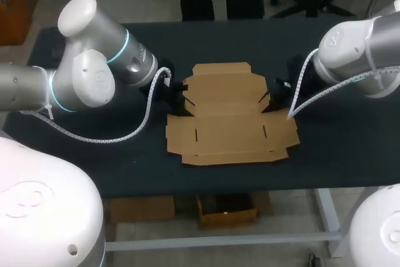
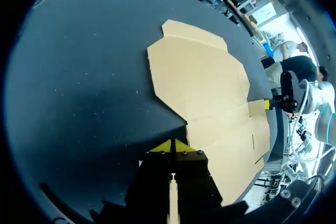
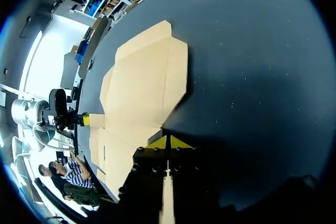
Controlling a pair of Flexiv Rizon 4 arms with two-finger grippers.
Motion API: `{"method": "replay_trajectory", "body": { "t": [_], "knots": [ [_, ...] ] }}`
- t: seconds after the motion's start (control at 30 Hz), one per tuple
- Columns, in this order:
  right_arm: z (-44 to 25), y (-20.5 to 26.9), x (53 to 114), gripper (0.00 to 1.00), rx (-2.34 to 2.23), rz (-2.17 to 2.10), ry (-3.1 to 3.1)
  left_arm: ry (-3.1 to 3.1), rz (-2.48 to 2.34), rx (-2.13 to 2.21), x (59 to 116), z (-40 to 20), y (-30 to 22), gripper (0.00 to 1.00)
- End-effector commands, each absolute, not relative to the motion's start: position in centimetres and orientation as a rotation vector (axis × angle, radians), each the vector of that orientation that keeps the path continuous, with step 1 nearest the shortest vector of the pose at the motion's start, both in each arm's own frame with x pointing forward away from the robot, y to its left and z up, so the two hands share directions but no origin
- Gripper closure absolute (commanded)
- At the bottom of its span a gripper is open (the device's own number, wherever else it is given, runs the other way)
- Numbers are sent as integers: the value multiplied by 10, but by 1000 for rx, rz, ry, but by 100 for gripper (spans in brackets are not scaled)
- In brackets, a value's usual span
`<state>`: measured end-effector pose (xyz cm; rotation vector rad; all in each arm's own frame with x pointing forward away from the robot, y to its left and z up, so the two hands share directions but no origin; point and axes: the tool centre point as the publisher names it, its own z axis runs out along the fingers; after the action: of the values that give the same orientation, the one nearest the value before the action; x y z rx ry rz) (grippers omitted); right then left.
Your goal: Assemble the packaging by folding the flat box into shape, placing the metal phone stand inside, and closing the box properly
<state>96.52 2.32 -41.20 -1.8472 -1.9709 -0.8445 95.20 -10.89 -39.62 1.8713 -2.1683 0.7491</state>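
Note:
A flat brown cardboard box blank (image 1: 230, 114) lies unfolded in the middle of the dark table. My left gripper (image 1: 182, 95) sits at the blank's left edge, by the notch between its panels; in the left wrist view the blank (image 2: 205, 93) spreads out ahead of the left gripper (image 2: 171, 146), whose yellow tips are pressed together, shut on nothing. My right gripper (image 1: 270, 97) mirrors it at the right edge, with the blank (image 3: 142, 93) ahead of the right gripper (image 3: 167, 143), shut and empty. No metal phone stand shows in any view.
The dark table (image 1: 94, 154) stretches out to both sides of the blank. A person stands beyond the far edge, not reaching over it.

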Motion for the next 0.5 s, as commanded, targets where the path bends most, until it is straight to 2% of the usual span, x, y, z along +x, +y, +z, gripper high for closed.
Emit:
{"method": "replay_trajectory", "body": {
  "t": [0.03, 0.5],
  "knots": [
    [-409, 27, 960, 100, -1879, -834, -1981, -2187, 730, 1899, 949, -393, -113, 100],
    [-404, 33, 957, 100, -1948, -811, -1986, -2210, 736, 1900, 946, -389, -119, 100]
  ]
}}
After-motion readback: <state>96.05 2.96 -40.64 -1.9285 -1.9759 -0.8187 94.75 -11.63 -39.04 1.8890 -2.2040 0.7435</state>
